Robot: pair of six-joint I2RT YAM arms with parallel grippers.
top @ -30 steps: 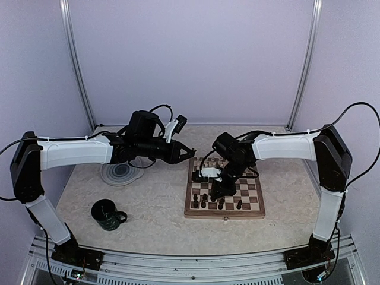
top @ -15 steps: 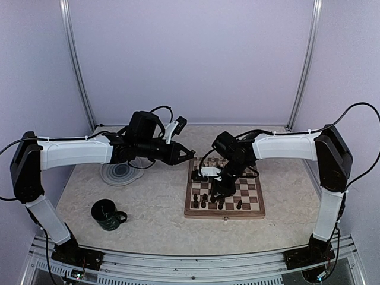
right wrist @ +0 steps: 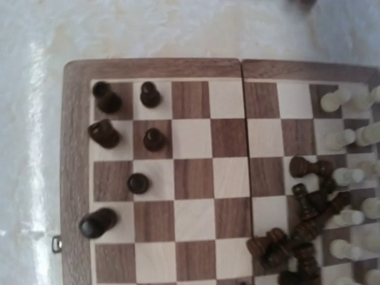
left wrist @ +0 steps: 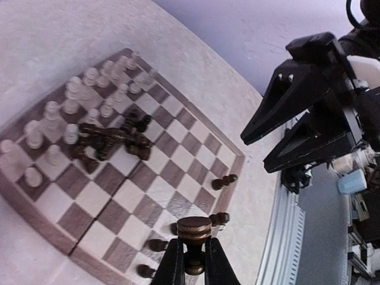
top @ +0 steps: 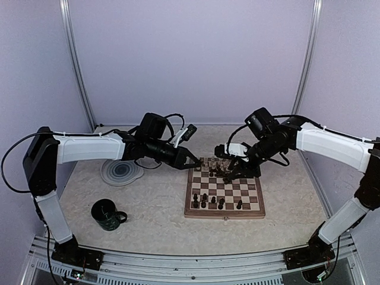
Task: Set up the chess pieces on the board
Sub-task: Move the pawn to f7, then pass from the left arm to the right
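The board (top: 224, 214) lies right of centre on the table. My left gripper (top: 194, 161) hovers over its far left corner, shut on a dark chess piece (left wrist: 194, 228) that stands upright between the fingers (left wrist: 173, 264). My right gripper (top: 233, 169) hangs above the board's far right part. In the left wrist view its jaws (left wrist: 254, 157) are apart with nothing between them. Several dark pieces (right wrist: 107, 132) stand on the near rows. A heap of fallen dark pieces (right wrist: 300, 234) lies beside the cream pieces (right wrist: 347, 175) at the far side. The right wrist view shows no fingers.
A dark green mug (top: 107, 214) stands at the front left. A round grey swirl-patterned plate (top: 122, 173) lies behind it, under the left arm. The board's small clasp (top: 225, 219) faces the front edge.
My right gripper has opened, lifted off the near rows and drawn back over the far right of the board. My left gripper has moved right toward the board with the dark piece.
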